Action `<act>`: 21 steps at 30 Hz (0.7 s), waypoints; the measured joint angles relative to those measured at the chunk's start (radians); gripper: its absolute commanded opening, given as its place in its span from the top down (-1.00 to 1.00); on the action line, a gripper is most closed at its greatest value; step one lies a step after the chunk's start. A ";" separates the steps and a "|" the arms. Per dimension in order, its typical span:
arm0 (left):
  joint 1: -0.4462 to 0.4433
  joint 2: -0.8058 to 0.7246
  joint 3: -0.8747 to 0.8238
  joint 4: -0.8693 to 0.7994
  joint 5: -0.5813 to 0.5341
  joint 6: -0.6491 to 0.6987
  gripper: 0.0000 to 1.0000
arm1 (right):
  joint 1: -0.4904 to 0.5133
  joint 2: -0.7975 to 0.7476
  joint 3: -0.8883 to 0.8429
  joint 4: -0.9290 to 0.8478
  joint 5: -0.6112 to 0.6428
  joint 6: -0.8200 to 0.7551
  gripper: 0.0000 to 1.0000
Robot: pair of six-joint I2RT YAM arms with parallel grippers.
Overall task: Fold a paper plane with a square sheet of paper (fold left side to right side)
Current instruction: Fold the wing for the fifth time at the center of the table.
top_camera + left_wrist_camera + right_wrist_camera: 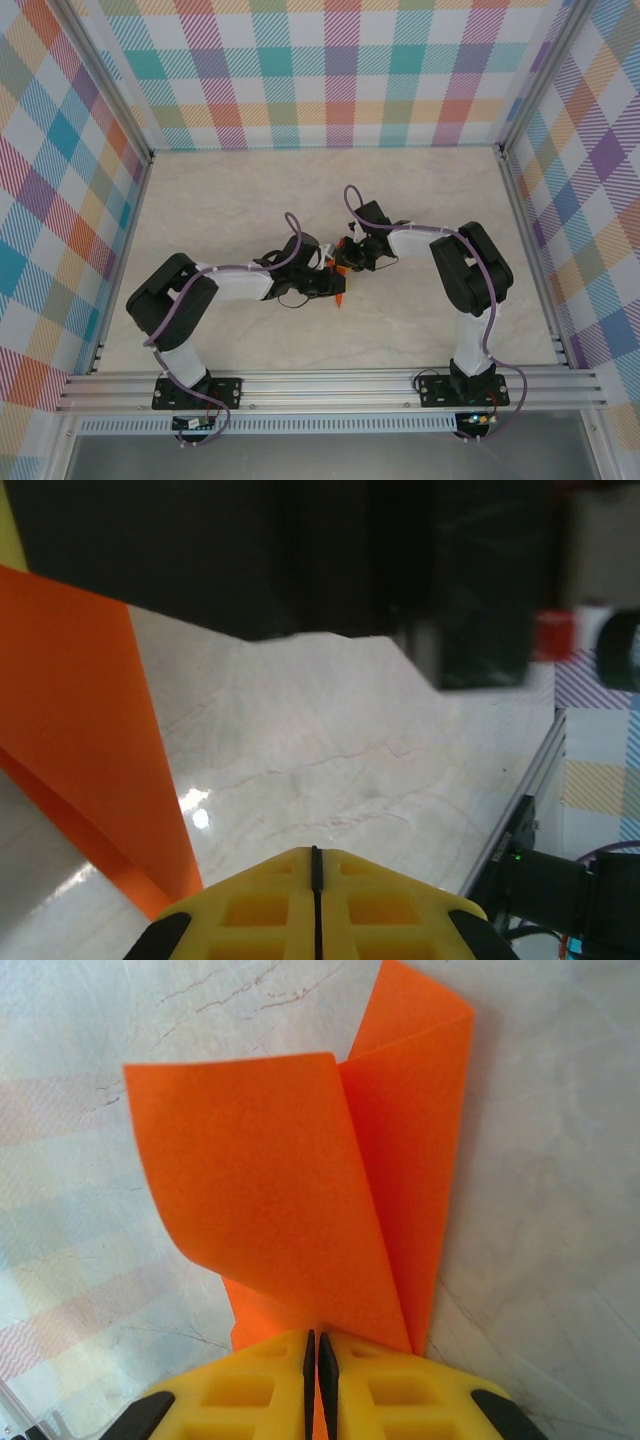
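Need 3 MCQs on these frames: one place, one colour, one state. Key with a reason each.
1. Where does the thin bright orange paper sheet lie?
A) near the middle of the table
B) against the back wall
C) on the front rail
2. The fingers of the right pincer are:
A) blue
B) yellow
C) white
3. The sheet is:
A) flat, unfolded
B) crumpled into a ball
C) folded in layers, at the right pincer
Key:
1A: the top view shows it mid-table.
2B: the right wrist view shows yellow fingers.
3C: layered flaps show at the part-open jaws.
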 measured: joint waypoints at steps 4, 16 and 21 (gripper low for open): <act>0.000 0.045 0.009 -0.012 -0.019 0.018 0.90 | 0.000 0.000 0.000 0.001 0.000 0.000 0.70; 0.000 0.089 -0.019 0.039 -0.038 0.016 1.00 | -0.013 -0.021 -0.009 0.006 -0.011 -0.003 0.83; -0.002 0.083 -0.037 0.064 -0.040 0.016 1.00 | -0.028 -0.150 -0.026 -0.064 0.005 -0.027 0.99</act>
